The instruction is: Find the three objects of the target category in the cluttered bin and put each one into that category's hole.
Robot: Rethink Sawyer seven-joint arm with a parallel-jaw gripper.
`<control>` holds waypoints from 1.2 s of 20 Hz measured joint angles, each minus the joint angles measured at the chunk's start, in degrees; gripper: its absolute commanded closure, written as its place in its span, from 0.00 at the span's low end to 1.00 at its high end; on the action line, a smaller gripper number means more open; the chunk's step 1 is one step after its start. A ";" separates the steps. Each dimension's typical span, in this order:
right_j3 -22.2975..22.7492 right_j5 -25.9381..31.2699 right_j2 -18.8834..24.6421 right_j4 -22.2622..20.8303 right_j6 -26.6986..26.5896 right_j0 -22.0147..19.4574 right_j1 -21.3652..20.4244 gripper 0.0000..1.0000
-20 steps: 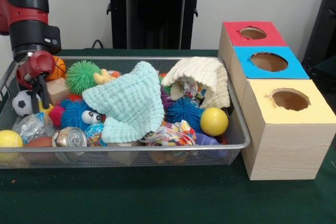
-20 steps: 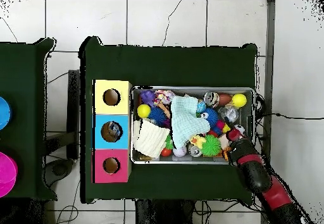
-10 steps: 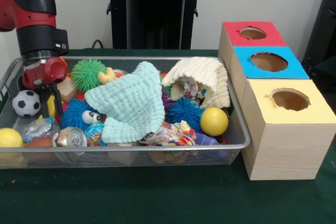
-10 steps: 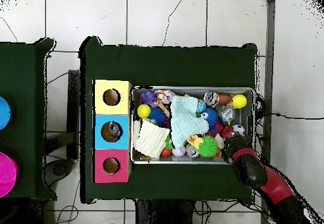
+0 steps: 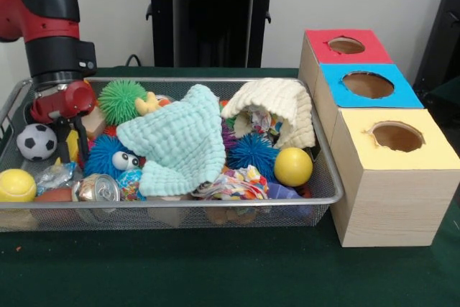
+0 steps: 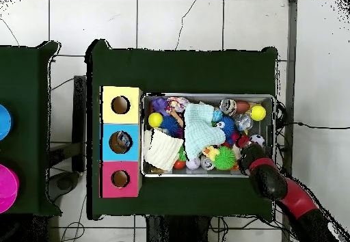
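The gripper [image 5: 72, 143] has sunk deeper into the left end of the bin [image 5: 215, 205] over the last second, sliding from the far-left wall toward the clutter beside the blue fuzzy toy with eyes [image 5: 109, 156]. Its jaws stand apart, dark prongs reaching down on either side of something yellow, though I cannot tell whether they touch it. The yellow ball at the near-left corner [image 5: 16, 185] has rolled a little rightward and up, and the soccer ball [image 5: 36, 141] now sits clear to the left of the arm, so the descent is disturbing the pile. The mint cloth [image 5: 180, 141] and cream cloth [image 5: 277, 109] lie as before. The hole [image 5: 367, 84] in the blue-topped box sits well to the right, outside the bin on the green counter [image 5: 230, 271]. This looks like the start of a pick; nothing is lifted yet.
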 measured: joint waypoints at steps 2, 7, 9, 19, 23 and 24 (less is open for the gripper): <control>0.01 0.08 0.70 -0.33 0.01 -0.89 0.67 0.00; -0.04 0.59 5.35 -5.58 0.01 -6.96 5.69 0.00; -0.06 0.95 8.56 -9.52 0.02 -11.15 9.68 0.00; -0.26 2.78 18.51 -22.87 0.01 -21.83 21.28 0.00; -1.11 2.79 21.42 -25.08 0.01 -23.07 23.45 0.00; -1.69 2.79 22.40 -25.45 0.01 -23.03 24.10 0.00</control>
